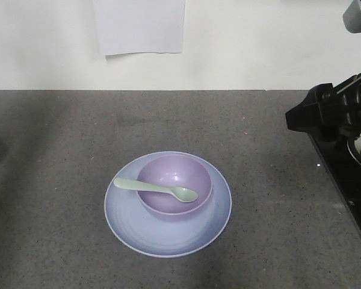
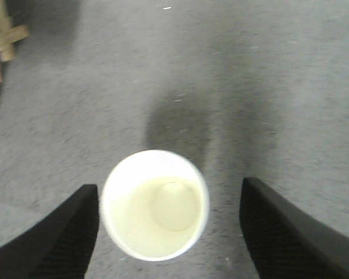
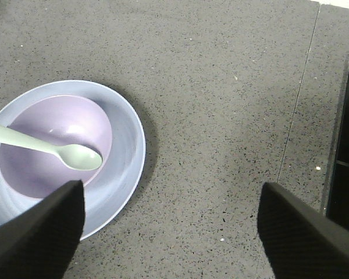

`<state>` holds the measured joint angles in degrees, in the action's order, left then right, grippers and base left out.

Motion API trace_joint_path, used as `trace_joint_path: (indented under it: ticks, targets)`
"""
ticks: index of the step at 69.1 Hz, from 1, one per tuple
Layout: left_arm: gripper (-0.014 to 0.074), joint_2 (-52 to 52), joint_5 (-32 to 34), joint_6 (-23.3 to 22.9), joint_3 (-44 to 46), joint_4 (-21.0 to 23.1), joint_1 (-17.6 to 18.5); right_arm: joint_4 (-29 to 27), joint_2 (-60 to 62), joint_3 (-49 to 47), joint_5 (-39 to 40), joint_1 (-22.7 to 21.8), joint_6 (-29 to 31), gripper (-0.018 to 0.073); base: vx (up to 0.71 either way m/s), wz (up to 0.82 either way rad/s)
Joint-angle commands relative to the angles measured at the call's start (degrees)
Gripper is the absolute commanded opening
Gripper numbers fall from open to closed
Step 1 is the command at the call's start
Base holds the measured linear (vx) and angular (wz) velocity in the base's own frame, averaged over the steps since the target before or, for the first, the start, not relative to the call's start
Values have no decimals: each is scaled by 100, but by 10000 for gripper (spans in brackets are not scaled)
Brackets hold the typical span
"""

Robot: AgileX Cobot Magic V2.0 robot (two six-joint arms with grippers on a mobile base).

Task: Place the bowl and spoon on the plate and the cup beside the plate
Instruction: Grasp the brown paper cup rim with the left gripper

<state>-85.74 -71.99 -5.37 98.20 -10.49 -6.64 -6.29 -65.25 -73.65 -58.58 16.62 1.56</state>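
My worktop [image 1: 60, 180] is a dark grey speckled slab, running back to a plain white wall [image 1: 259, 42] with a white sheet of paper [image 1: 139, 25] hanging on it. The plate [image 1: 129, 226] sits near the middle of the slab, with the bowl [image 1: 174, 174] on it, set toward the plate's far side. The spoon [image 1: 156, 189] lies across the bowl, handle over the left rim, its scoop inside to the right.

Bare grey surface lies open on every side of the plate. At the right the slab ends against black equipment [image 1: 334, 111], and my right wrist view shows a thin seam in the surface before that dark edge.

My right tool [image 3: 171, 232] hangs spread wide above bare worktop just right of the plate, gripping nothing. My left tool [image 2: 168, 232] is spread too, the cup [image 2: 155, 203] standing upright and, in my left wrist view, showing between its fingers, closer to the left one; whether that finger touches it I cannot tell.
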Motion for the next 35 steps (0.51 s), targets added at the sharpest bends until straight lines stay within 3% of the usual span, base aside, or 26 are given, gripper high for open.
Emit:
trace_joint_path:
  ticks: [1, 18, 35]
  targets:
    - [498, 212, 28, -174, -36, -178, -223, 19, 97, -145, 349, -39, 11, 590, 0, 0]
    - [498, 206, 407, -396, -903, -173, -588, 25, 97, -145, 363, -39, 53, 590, 0, 0]
    - [498, 206, 530, -466, -1024, -113, -813, 25, 97, -145, 380, -39, 74, 590, 0, 0]
